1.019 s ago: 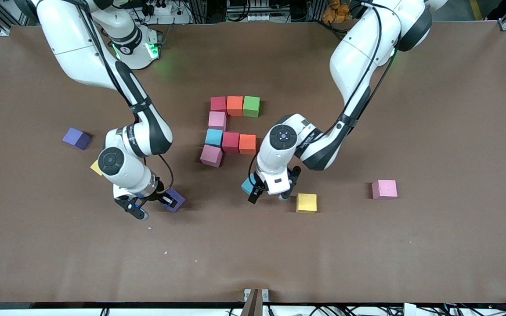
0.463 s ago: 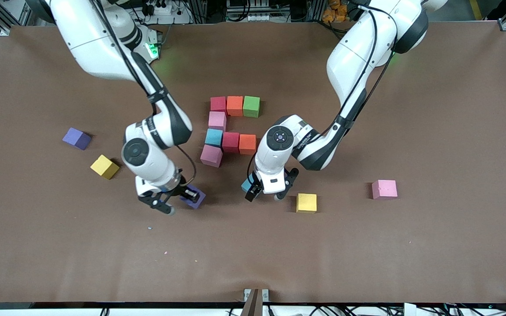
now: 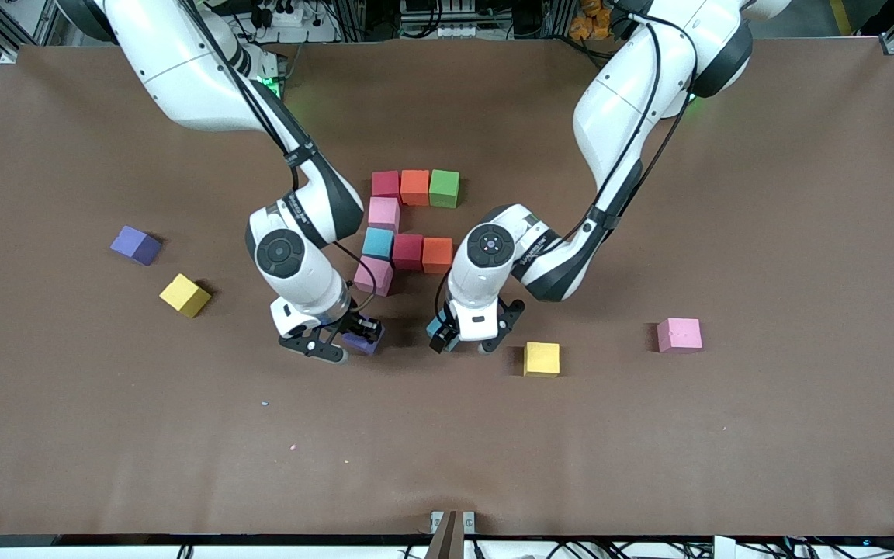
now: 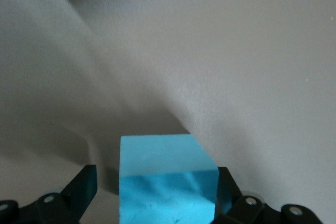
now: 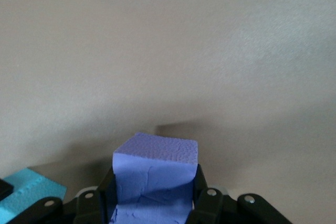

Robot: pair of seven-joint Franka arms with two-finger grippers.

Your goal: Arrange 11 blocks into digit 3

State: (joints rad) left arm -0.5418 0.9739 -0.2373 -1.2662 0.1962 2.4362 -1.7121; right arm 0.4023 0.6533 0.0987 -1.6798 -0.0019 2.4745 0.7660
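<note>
**Partial digit 3, two blocks at the grippers**

I am seeing eight blocks (image 3: 408, 221) sitting mid-table, well clear of every edge. My right gripper (image 3: 342, 344) is pinching a purple block (image 5: 153, 174). My left gripper (image 3: 462, 344) is standing wide around a blue block (image 4: 165, 182), one side gapped. Loose cubes are lying toward both ends.

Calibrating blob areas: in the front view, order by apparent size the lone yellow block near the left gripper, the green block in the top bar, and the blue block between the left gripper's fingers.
1. Yellow block and green block: look alike, no ranking.
2. Blue block: smallest showing, mostly hidden by the left gripper.
</note>
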